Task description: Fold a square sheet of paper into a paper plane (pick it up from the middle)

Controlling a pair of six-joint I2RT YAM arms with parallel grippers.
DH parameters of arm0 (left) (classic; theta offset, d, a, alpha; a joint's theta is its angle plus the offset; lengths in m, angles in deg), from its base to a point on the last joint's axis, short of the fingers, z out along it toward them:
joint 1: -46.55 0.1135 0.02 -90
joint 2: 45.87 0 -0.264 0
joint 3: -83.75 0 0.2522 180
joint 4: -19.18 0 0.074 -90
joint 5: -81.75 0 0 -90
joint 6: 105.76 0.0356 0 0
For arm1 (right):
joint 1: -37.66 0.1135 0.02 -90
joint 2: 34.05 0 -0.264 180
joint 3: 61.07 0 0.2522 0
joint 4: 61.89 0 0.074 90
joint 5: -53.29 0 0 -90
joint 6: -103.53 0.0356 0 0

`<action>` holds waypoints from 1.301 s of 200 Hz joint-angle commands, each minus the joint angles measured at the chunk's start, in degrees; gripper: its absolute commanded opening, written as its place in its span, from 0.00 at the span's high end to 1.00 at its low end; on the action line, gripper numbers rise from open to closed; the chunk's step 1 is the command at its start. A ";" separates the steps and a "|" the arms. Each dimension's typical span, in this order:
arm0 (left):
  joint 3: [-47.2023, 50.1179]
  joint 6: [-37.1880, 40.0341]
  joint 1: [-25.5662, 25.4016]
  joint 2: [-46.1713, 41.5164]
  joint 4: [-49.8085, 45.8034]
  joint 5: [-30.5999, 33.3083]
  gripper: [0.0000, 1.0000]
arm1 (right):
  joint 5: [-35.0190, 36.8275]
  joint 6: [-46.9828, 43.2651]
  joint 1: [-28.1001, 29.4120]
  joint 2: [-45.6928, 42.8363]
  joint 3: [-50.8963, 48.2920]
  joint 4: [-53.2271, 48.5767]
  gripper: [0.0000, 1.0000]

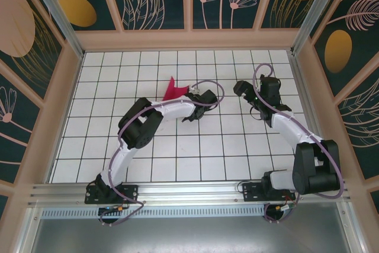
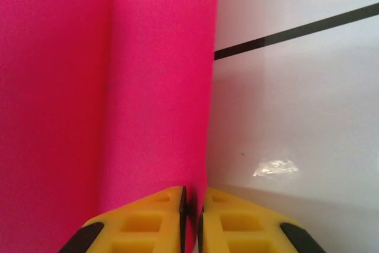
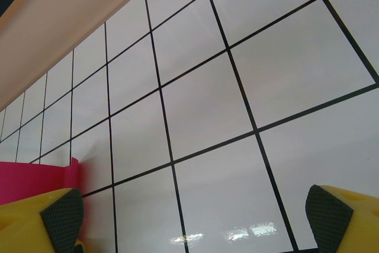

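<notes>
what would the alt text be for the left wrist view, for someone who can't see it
The yellow left pincer is slightly open around the lower edge of a magenta-pink sheet of paper, which rises on the left with a vertical crease. On the right is the white table, crossed by one black grid line.

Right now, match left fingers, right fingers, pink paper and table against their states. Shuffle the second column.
1. left yellow fingers
2. right yellow fingers
3. thin magenta-pink creased paper sheet
4. white table with black grid lines

A. spread apart, nothing between them
B. loose between fingers at one edge, crease showing
C. slightly open around the paper
D. glossy, reflecting light

Pairs: 1-C, 2-A, 3-B, 4-D
</notes>
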 commanded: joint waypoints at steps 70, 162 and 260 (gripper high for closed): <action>11.16 -1.27 1.23 -24.79 17.18 -26.06 0.30 | -5.64 0.41 -0.42 3.43 3.12 -2.90 0.06; 40.28 -12.10 18.10 -45.16 31.35 -30.50 0.02 | -9.56 0.39 23.83 26.30 22.73 -5.36 0.58; 52.45 -16.96 25.63 -51.17 34.61 -31.00 0.02 | -11.95 -5.69 33.76 52.50 49.99 -20.51 0.68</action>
